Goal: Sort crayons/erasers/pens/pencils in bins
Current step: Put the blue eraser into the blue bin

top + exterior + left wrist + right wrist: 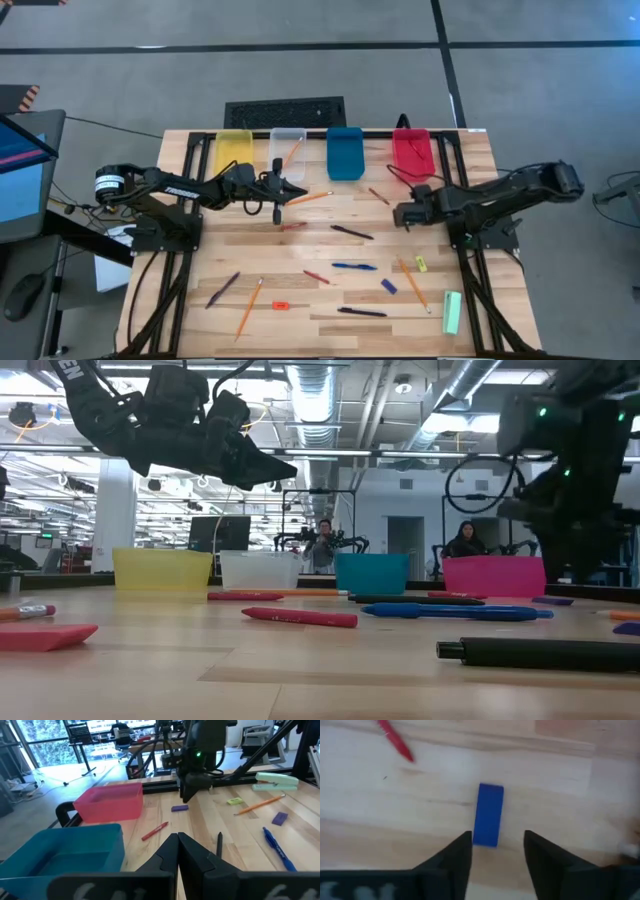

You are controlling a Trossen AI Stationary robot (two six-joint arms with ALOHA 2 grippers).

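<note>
Erasers were the business at hand: a blue eraser (490, 814) lay flat on the table (330, 300), apart from the right gripper (497, 851), whose fingers stood spread just above it (near the red bin (411, 152)). The left gripper (177, 851), fingers pressed together, hung beside the clear bin (287, 148).

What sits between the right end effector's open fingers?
A blue eraser lies on the bare table just ahead of the right end effector, not gripped; the right wrist view shows it.
</note>
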